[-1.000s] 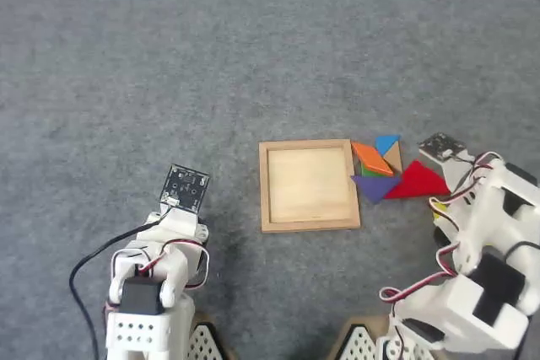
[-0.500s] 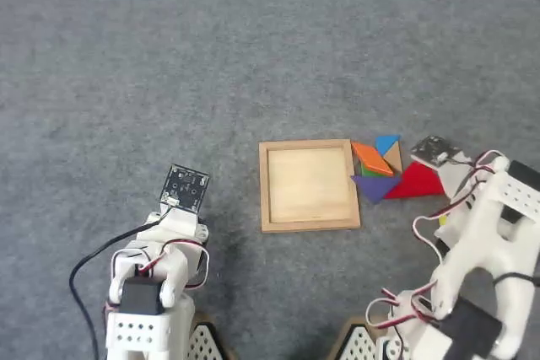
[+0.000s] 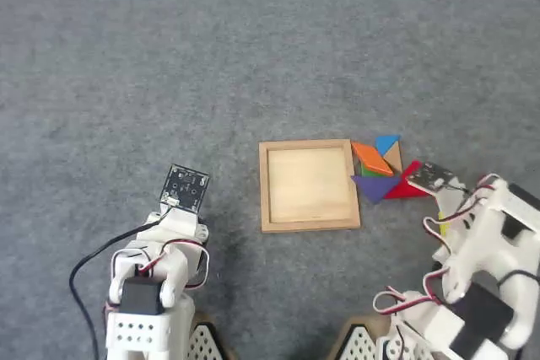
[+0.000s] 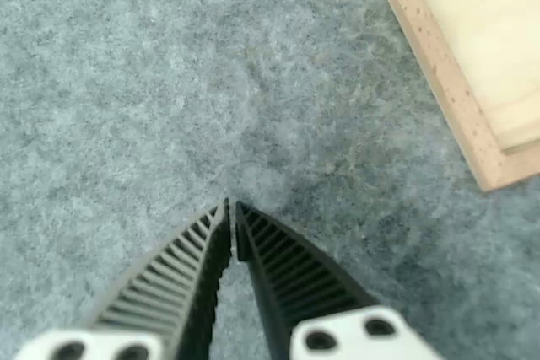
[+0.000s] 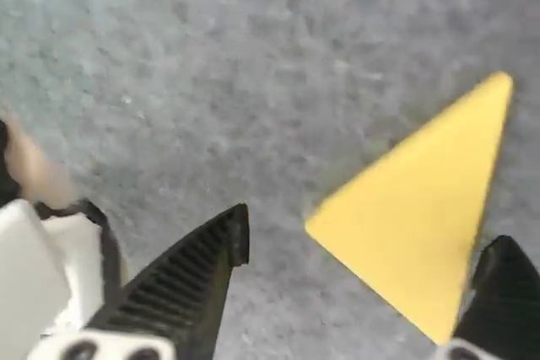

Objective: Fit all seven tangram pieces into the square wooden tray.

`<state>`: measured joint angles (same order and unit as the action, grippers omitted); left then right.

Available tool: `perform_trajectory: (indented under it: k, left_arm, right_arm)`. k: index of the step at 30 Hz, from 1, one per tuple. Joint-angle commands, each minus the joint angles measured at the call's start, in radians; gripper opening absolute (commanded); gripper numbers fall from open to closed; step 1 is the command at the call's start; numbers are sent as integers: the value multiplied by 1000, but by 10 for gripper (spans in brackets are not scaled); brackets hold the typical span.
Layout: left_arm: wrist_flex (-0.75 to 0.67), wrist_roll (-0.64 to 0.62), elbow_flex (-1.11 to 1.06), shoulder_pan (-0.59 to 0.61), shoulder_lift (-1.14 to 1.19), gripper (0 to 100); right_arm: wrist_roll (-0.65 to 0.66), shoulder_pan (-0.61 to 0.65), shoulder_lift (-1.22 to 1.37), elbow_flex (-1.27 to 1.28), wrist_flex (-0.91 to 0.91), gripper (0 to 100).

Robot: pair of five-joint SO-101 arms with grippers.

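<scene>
Tangram pieces (image 3: pixel 369 158) lie clustered just beside the tray (image 3: pixel 264 185), which holds none of them. The yellow triangle (image 5: pixel 430 200) sits apart from that cluster, farther from the tray. Your right gripper (image 5: pixel 371 242) hovers over it, jaws spread wide and straddling it. Close off-centre and you will likely flick the thin piece across the table (image 3: pixel 169 82) instead of pinching it. Your left gripper (image 4: pixel 232 212), jaws pressed together, rests on the tray's other side.
</scene>
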<state>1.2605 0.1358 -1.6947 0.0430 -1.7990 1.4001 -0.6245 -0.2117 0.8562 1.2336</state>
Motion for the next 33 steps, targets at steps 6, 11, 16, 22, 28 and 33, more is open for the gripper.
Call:
perform_trajectory:
  k: [6, 11, 16, 22, 28, 33]
  left_arm:
    - [5, -8, 12, 5, -25, 13]
    - [5, -8, 12, 5, -25, 13]
    - [5, -8, 12, 5, -25, 13]
    - [5, -8, 12, 5, -25, 13]
    - [5, -8, 12, 5, -25, 13]
    - [5, -8, 12, 5, -25, 13]
  right_arm:
    - [84, -96, 93, 2, -131, 407]
    - [83, -94, 176, 2, -188, 406]
    - [83, -90, 203, 2, -183, 405]
    - [-14, -68, 197, -20, -96, 405]
    - [-262, 39, 188, -43, -82, 405]
    - [-278, 62, 191, -40, -82, 362]
